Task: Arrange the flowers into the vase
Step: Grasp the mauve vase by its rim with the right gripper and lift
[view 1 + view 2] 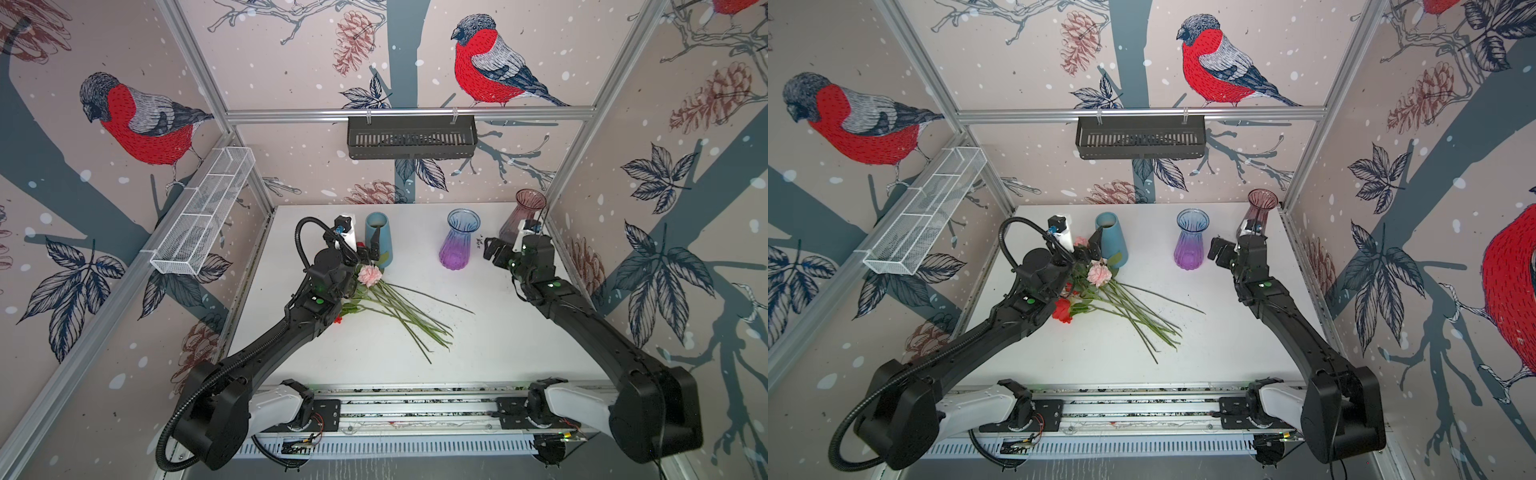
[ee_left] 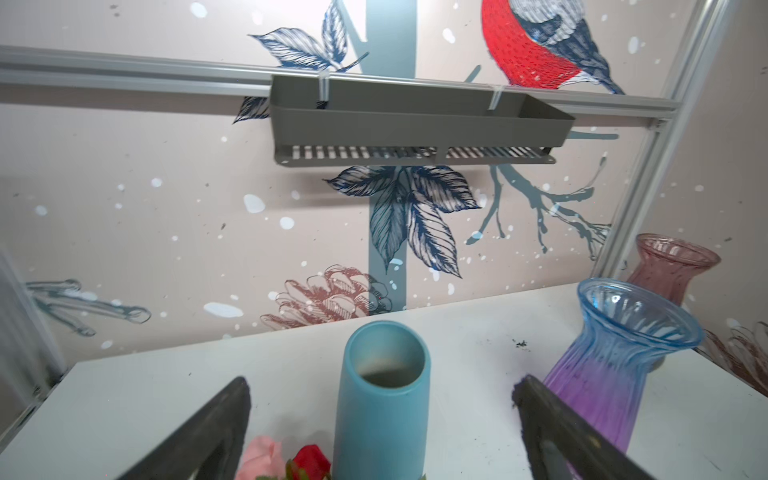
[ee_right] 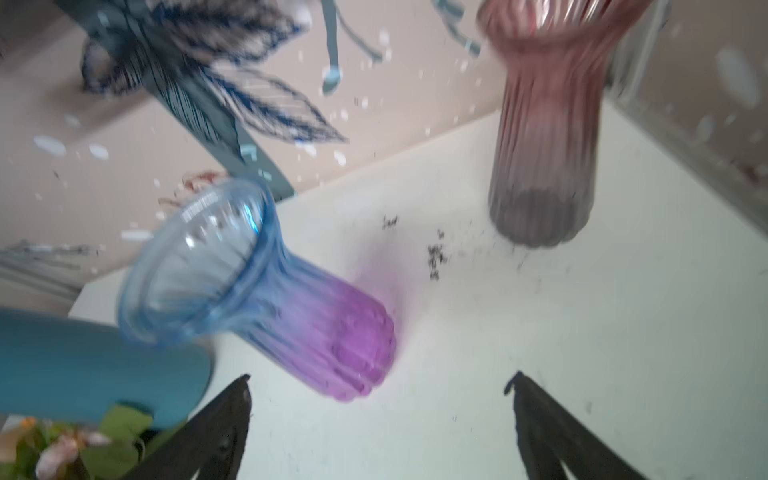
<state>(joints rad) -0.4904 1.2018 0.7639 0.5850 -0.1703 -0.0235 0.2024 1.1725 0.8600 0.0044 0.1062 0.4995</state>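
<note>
Now | left gripper [image 2: 382,386]: wide, empty, facing teal vase [image 1: 379,239] | right gripper [image 3: 380,378]: wide, empty | flowers [image 1: 390,303]: flat on table [image 1: 498,345]

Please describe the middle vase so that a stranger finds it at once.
Three vases stand along the back of the white table. The middle vase is ribbed glass, between the opaque blue vase at left and the pink glass vase in the right corner. Only it fades from blue on top to purple below.
</note>
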